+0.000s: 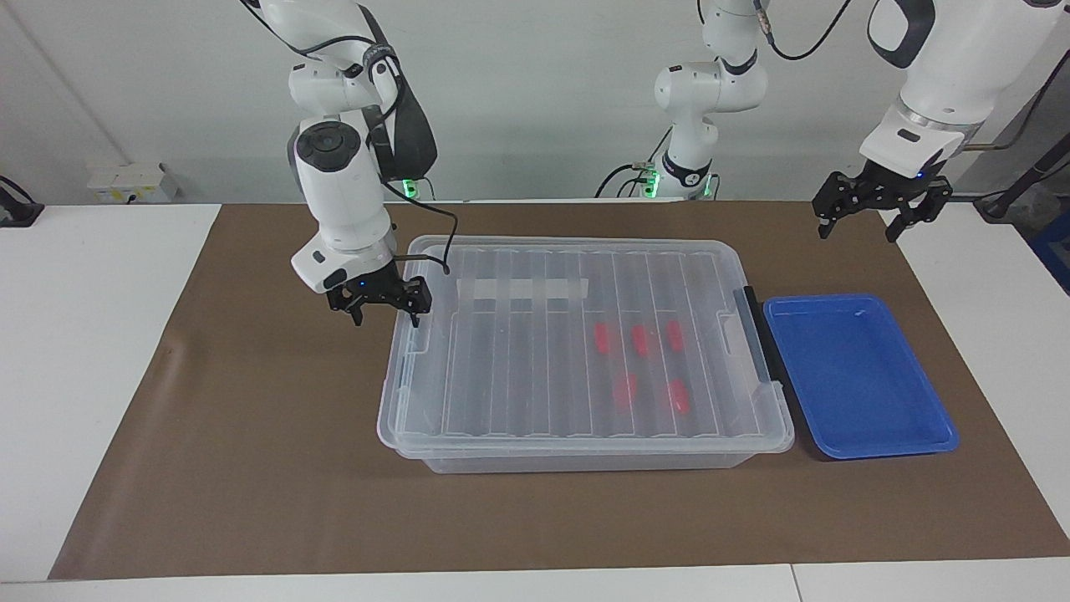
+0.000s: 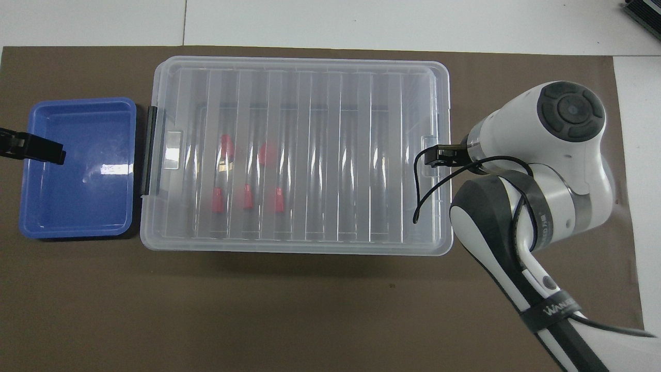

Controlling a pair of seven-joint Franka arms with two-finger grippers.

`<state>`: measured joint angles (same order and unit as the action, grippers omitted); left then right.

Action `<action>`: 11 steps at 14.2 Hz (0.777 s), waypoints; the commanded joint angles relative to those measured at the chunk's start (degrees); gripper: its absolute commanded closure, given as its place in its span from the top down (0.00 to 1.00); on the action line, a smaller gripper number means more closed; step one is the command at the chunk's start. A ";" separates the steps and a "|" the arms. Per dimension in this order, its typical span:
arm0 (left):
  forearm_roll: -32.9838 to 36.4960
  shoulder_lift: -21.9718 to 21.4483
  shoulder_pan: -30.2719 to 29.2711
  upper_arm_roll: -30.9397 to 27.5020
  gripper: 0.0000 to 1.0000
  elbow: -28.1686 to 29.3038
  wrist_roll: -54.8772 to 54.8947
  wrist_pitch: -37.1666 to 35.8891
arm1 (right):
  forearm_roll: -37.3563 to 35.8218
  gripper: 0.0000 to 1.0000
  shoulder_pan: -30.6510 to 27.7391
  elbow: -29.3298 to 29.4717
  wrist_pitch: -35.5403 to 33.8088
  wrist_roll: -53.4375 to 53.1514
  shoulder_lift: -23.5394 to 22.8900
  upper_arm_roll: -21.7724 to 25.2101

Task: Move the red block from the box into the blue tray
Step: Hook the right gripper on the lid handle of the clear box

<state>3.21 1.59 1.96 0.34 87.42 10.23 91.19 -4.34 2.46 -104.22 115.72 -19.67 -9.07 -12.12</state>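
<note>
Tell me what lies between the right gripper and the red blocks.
The box's closed ribbed clear lid, seen in both views. The right gripper, open, hovers at the latch end toward the right arm; the red blocks lie inside beneath the lid.

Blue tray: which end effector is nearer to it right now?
Left. The left end effector hangs open above the blue tray's outer rim; the right end effector, also open, is at the box's opposite end.

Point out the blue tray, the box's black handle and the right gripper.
blue tray point(image 1: 865, 422): facing view, bare floor.
black handle point(image 2: 146, 150): overhead view, mid-bar.
right gripper point(image 1: 384, 318): facing view, between fingertips.
</note>
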 commanded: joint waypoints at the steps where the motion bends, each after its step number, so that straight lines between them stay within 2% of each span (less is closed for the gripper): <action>1: -0.40 -1.59 0.15 -0.25 1.00 1.71 -0.04 0.39 | -1.20 1.00 -1.23 -0.46 -0.05 2.78 0.19 -0.28; 5: -0.49 -1.68 0.06 -0.25 1.00 1.71 -0.21 0.48 | -1.64 1.00 -2.37 -0.37 -0.40 6.47 0.19 0.42; 11: -0.49 -1.68 0.42 -0.17 1.00 1.79 -0.39 0.21 | -1.99 1.00 -2.90 -0.11 -0.32 14.73 0.19 4.64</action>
<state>3.21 1.57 1.97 0.44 87.42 10.09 91.21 -5.25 0.19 -104.22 115.69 -8.38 -9.07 -8.44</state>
